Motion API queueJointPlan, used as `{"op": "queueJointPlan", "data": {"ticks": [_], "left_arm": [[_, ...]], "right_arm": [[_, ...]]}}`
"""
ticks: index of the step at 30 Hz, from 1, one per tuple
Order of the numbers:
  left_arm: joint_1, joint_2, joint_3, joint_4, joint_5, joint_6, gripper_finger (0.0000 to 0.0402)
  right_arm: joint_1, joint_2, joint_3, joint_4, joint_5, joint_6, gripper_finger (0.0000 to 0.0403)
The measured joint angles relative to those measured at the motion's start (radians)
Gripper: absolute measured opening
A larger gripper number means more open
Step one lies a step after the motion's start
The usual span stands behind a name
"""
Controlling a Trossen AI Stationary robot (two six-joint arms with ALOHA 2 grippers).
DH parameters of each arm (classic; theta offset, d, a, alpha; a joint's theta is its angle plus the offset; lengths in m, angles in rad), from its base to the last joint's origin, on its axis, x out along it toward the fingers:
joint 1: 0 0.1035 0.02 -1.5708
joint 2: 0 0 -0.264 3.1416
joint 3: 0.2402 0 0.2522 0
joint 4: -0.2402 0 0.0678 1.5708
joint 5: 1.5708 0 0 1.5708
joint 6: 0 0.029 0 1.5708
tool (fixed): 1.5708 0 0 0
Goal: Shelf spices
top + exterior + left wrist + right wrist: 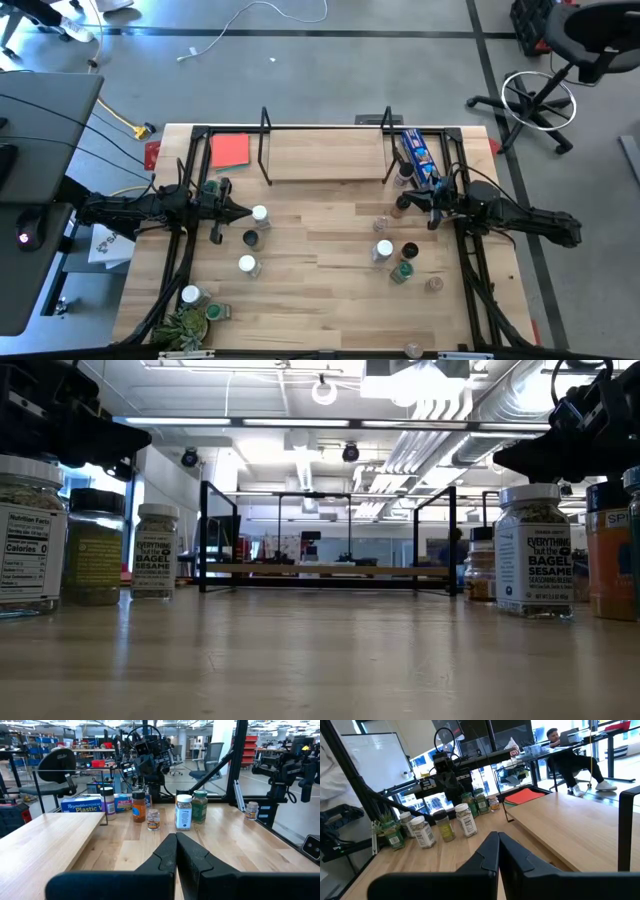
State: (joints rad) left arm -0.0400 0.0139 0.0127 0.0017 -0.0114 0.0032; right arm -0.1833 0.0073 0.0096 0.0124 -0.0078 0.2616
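Observation:
The shelf, a light-wood board with black wire frames at both ends, stands at the table's far middle; the low view shows the shelf end to end. Spice jars stand upright in two loose groups: a left group around a white-lidded jar and a right group around another jar. My left gripper is shut and level at the left side, pointing at the left group. My right gripper is shut and level at the right side. The wrist views show the left gripper and right gripper holding nothing.
A red card lies at the shelf's left end. A blue packet lies at its right end. A small plant stands at the near left corner. Bare wood lies between the jar groups. A person sits beyond the table.

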Motion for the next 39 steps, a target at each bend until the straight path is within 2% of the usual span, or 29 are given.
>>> {"op": "queueJointPlan", "data": {"ticks": [35,36,39], "left_arm": [[0.0,0.0,-0.001,0.011,0.0,0.0,0.0001],[0.0,0.0,-0.001,0.011,0.0,0.0,0.0001],[0.0,0.0,-0.001,0.013,-0.001,0.0,0.0001]], "right_arm": [[0.0,0.0,0.0,0.004,0.013,-0.005,0.0],[0.0,0.0,0.0,0.022,0.017,0.028,0.0],[0.0,0.0,0.0,0.173,0.038,0.27,0.0]]}}
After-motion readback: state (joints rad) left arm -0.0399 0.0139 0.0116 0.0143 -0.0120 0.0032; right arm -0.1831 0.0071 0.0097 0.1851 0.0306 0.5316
